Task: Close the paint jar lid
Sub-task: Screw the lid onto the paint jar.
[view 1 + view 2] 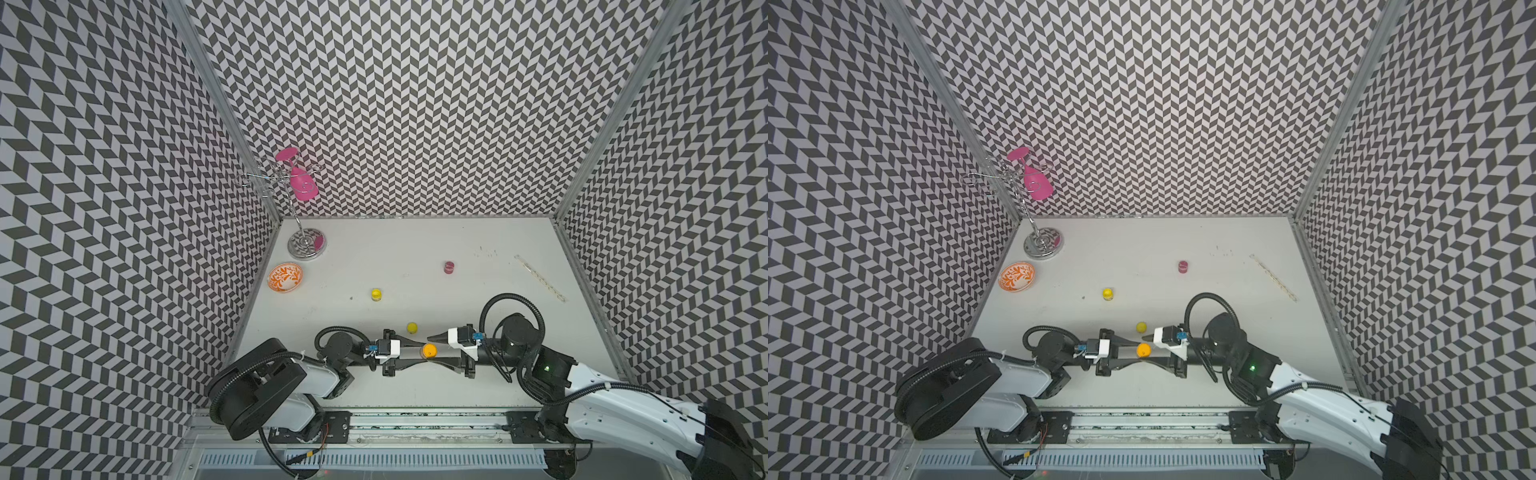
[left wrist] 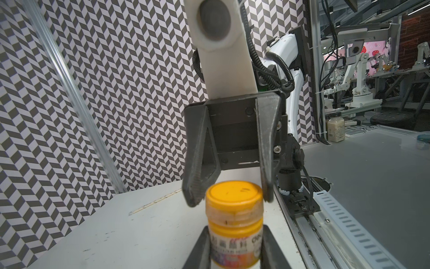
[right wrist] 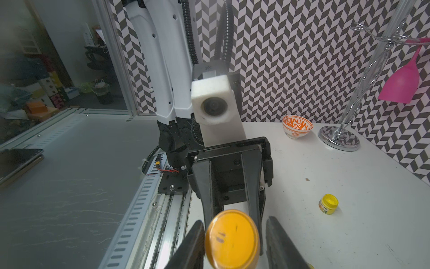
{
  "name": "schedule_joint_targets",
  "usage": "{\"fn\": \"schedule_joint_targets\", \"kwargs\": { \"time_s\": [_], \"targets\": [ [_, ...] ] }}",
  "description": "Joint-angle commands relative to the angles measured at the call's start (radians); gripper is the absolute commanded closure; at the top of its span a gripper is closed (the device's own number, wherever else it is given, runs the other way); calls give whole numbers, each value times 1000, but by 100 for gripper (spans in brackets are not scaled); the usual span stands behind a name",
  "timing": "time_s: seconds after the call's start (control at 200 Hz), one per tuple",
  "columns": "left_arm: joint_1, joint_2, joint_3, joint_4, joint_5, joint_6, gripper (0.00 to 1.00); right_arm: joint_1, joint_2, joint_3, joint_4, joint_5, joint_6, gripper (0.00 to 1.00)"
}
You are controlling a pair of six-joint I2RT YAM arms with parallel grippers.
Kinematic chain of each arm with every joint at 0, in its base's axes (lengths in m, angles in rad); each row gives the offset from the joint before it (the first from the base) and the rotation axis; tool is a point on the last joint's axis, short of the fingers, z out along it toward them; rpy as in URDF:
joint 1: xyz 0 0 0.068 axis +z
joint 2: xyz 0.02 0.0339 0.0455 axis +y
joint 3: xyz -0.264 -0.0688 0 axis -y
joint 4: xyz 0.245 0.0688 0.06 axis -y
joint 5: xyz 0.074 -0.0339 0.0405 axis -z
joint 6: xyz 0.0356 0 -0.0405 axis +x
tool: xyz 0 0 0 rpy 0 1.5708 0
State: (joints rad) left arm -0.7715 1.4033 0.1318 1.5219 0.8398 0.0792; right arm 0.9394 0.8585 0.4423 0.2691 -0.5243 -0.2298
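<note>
Orange paint jar (image 2: 235, 242) sits clamped in left end effector (image 1: 422, 352), right end effector (image 2: 230, 198) parted around its lid (image 3: 232, 240).

Two arms, white shells over black joints.
Left arm (image 1: 318, 374) and right arm (image 1: 623, 411): glossy white plastic link covers, round black joint housings, ribbed black cable conduit (image 1: 511, 296) looped at the wrists, blocky white wrist camera housing (image 3: 213, 104), black tapered ridged fingers (image 2: 267, 144), small green light (image 1: 547, 368) on the right.
</note>
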Motion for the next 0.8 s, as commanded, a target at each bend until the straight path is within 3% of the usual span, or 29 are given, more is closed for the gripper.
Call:
{"fn": "schedule_joint_targets", "kwargs": {
  "time_s": [0.0,0.23,0.416,0.571,0.726,0.796],
  "targets": [
    [2,-2,19,53,10,-11,73,-2,10,10,54,8,-1,59],
    [2,-10,16,46,-29,-8,74,-3,37,13,60,15,14,67],
    [0,-82,3,-30,-194,40,74,7,66,-1,90,110,93,79],
    [-9,-162,-32,-66,-420,88,75,57,90,-23,118,260,178,86],
    [-58,-272,-41,-174,-726,201,76,147,149,-17,112,472,295,87],
    [-76,-265,-46,-120,-864,253,76,179,191,0,103,541,364,88]
  ]
}}
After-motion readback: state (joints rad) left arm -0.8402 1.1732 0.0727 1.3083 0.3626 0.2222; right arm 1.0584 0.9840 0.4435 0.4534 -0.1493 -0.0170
